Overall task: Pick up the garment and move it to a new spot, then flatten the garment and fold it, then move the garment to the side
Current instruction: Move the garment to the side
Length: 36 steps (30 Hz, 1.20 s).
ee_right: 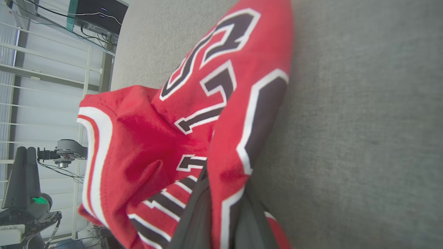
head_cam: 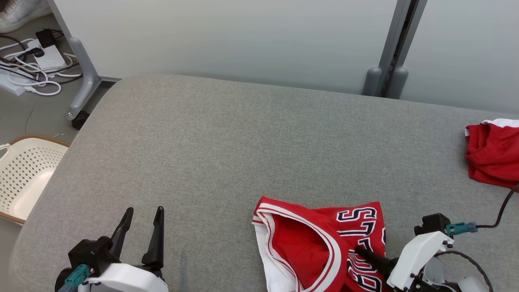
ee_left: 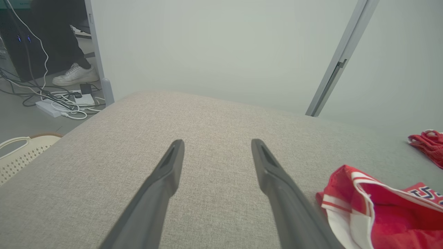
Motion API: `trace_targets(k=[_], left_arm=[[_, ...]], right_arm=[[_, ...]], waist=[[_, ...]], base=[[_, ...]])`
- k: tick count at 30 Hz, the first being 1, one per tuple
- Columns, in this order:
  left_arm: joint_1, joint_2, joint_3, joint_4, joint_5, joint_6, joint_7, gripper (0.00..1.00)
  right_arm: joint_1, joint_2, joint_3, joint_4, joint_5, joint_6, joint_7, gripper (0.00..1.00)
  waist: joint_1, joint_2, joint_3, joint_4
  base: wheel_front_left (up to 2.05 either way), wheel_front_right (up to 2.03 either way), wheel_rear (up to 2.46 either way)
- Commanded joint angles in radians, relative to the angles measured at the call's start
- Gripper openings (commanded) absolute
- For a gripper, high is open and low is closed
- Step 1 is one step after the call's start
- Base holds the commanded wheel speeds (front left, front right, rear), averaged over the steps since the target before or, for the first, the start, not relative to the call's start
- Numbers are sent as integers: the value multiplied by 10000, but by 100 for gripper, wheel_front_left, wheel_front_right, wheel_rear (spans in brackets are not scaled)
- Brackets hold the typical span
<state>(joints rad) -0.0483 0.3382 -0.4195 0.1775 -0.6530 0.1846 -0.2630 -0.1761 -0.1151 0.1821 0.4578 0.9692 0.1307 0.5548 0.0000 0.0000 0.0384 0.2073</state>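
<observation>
Our right tool (head_cam: 361,252) is the arm that matters here. It reaches in from the lower right and its two dark fingers are pressed together on a raised fold of the red basketball jersey (head_cam: 320,239), at the lettered side. In the right wrist view the fold stands up between the fingers. We cannot tell whether they pinch one layer or several.

The jersey lies crumpled at the near edge of the grey surface (head_cam: 227,138), right of centre, partly past the bottom of the head view. Its white-trimmed opening gapes toward our left, and its line of lettering runs roughly from far to near.

Our left tool (head_cam: 144,211) sits low at the near left with its fingers spread and nothing between them. The jersey lies to its right, apart from it, with bare fabric between.

We judge the carry falls to the right arm. Free room lies ahead and to the left, away from the second red garment (head_cam: 492,154) at the far right edge.
</observation>
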Motion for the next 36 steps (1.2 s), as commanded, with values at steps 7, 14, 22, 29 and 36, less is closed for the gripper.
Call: trace_targets(k=[7,14,22,29,36], left_arm=[[-156,34,35,68,1,-51,-10,100],[-220,-93,-77,138,13,-95,-12,100],[-298,-278,-140,313,50,-217,-19,100],[-605,-580,-150,437,166,-396,-24,100],[-1025,-877,-44,613,381,-616,-27,100]], right_arm=[[-764,-775,583,-728,494,5,-278,0],[-2223,-1454,1320,-955,525,3,634,0],[-4860,-1928,1927,-813,374,3,2255,0],[-7098,-1692,2412,407,-191,5,3437,0],[-8855,-966,2092,1627,98,3,3451,0]], waist=[[0,0,-52,-105],[0,0,-97,-197],[0,0,51,-135],[0,0,490,-4],[0,0,1189,57]], base=[[0,0,0],[0,0,0],[0,0,0],[0,0,0],[0,0,0]])
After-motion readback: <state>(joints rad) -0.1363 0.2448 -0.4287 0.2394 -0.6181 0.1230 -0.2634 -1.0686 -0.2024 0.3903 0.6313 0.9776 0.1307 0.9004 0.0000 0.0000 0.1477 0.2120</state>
